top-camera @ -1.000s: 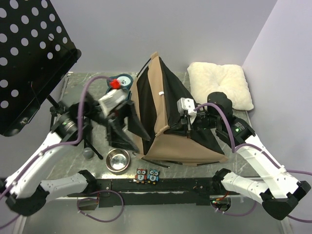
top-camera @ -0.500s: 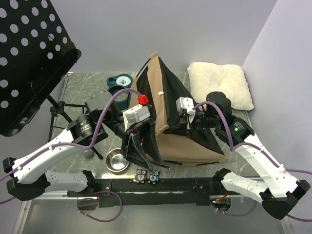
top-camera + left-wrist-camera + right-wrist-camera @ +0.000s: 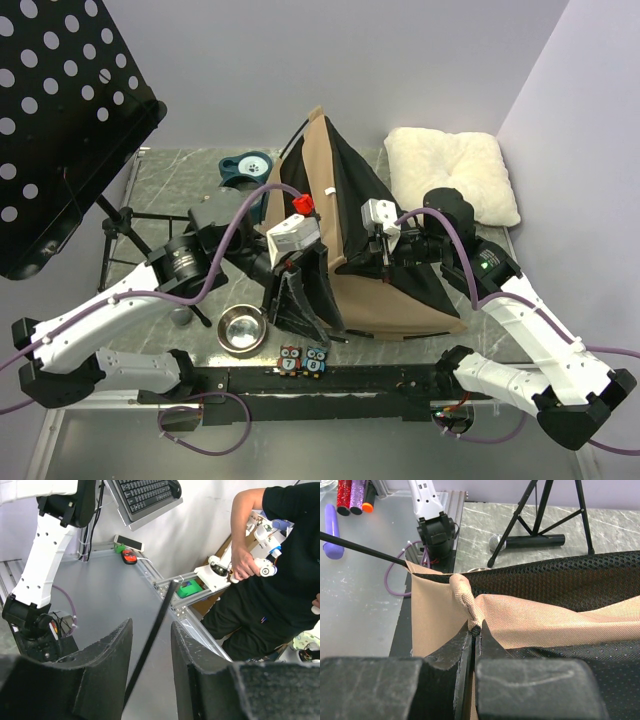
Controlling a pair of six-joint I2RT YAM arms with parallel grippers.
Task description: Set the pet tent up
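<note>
The pet tent [image 3: 320, 230] stands at mid table, tan fabric with black panels, and thin black poles stick out at its top. My right gripper [image 3: 383, 262] is shut on the tent's right side; in the right wrist view its jaws [image 3: 476, 630] pinch a tan fabric loop and a black pole end on the tent [image 3: 545, 620]. My left gripper [image 3: 297, 315] is held level at the tent's front left corner. In the left wrist view it [image 3: 151, 624] is open, and a thin black pole [image 3: 167, 595] runs between the fingers without being pinched.
A white cushion [image 3: 452, 172] lies at the back right. A blue bowl stand [image 3: 247, 166] is left of the tent, and a steel bowl [image 3: 241, 329] and two owl figures [image 3: 302, 360] sit in front. A black perforated stand [image 3: 60, 110], a tripod [image 3: 130, 215] and a microphone [image 3: 525, 541] are at the left.
My left arm has swung right, from the tent's left side to the tent's front left corner. The right gripper has held still on the tent.
</note>
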